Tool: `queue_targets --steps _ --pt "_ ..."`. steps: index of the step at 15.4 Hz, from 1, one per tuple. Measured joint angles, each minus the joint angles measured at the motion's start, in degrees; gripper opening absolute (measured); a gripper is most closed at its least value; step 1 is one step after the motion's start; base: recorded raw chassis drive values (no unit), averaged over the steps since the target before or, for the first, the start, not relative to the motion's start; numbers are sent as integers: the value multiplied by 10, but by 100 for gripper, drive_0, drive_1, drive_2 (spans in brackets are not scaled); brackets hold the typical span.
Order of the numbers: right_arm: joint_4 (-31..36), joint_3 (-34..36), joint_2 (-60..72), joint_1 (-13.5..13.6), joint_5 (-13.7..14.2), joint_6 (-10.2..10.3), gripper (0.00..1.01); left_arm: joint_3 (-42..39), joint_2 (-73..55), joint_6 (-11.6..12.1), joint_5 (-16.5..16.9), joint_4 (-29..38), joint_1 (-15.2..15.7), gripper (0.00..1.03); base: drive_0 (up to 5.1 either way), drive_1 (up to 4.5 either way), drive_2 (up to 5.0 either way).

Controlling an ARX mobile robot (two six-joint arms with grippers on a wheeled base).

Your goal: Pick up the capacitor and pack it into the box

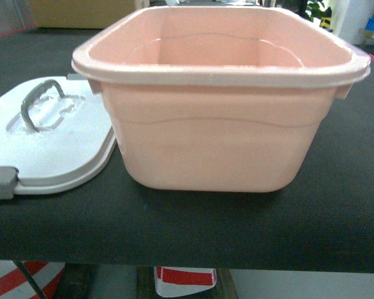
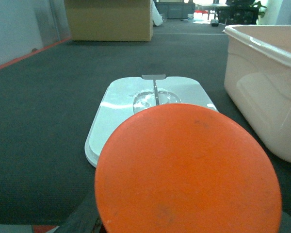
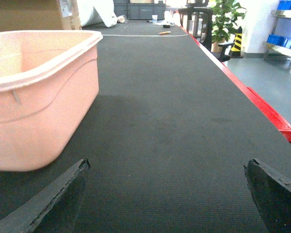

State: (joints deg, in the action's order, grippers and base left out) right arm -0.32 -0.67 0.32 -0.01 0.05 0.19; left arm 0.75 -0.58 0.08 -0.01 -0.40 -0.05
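Note:
The pale pink box [image 1: 218,118] stands open in the middle of the black table, and nothing shows in the part of its inside that I can see. Its light grey lid [image 1: 53,140] lies flat to the left, handle up. In the left wrist view a round orange face, the capacitor [image 2: 189,170], fills the lower frame right at my left gripper, with one dark finger [image 2: 82,221] showing beside it. The lid [image 2: 121,104] lies beyond it and the box [image 2: 266,82] to the right. My right gripper [image 3: 166,167] is open over bare mat, right of the box [image 3: 39,92]. Neither gripper shows in the head view.
A brown cardboard carton [image 2: 109,19] stands at the table's far end. The table's red edge [image 3: 262,111] runs along the right side. Blue bins [image 3: 286,41] and a potted plant [image 3: 225,19] are off the table to the right.

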Motion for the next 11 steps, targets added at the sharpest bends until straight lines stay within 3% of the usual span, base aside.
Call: queue_targets --steps 11 --pt "0 0 0 0 0 0 98 0 0 0 0 0 0 44 0 0 0"
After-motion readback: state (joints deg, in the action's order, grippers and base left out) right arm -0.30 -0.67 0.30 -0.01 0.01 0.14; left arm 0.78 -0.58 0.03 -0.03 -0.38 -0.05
